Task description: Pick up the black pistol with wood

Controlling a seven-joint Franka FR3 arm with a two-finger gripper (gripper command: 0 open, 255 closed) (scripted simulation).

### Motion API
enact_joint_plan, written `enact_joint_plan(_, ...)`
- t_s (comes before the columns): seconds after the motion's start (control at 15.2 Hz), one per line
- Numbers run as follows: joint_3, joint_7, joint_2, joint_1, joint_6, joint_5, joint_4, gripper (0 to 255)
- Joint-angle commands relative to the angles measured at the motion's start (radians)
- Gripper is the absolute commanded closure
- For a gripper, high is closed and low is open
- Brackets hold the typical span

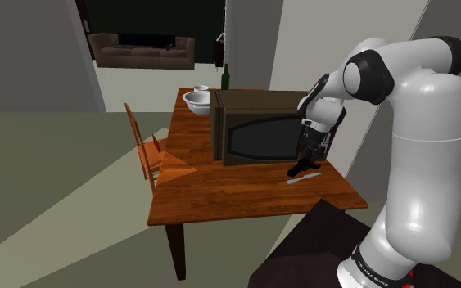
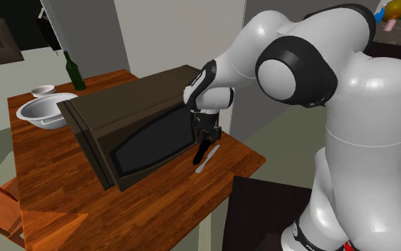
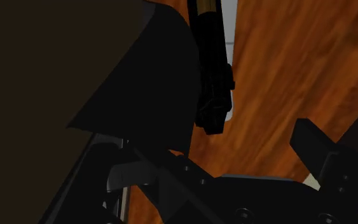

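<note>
The pistol (image 1: 300, 171) lies on the surface (image 1: 220, 196) just in front of the microwave (image 1: 257, 131), at the door's end nearer the stand. It lies over a pale strip (image 2: 210, 158). The fingers (image 3: 314, 143) stand wide apart and hold nothing. They hang close above the pistol's near end, with the microwave close alongside.

In the wrist view the pistol's long axis runs straight away from the fingers, roughly centred in the gap, so they would close across its narrow width.

Room is tight on the microwave side, where one finger must slip between the door and the pistol. Away from the microwave there is bare surface, then the surface's edge nearby.
</note>
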Motion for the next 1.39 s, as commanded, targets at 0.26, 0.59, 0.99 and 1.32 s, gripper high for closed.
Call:
enact_joint_plan(0.26, 0.053, -0.066, 0.104, -0.037, 0.107, 0.095, 0.014, 0)
enact_joint_plan(0.59, 0.043, -0.061, 0.09, -0.027, 0.109, 0.086, 0.003, 255)
enact_joint_plan(0.99, 0.042, -0.059, 0.086, -0.022, 0.112, 0.085, -0.002, 255)
enact_joint_plan(1.32, 0.01, -0.027, 0.057, -0.003, 0.079, 0.04, 0.01, 255)
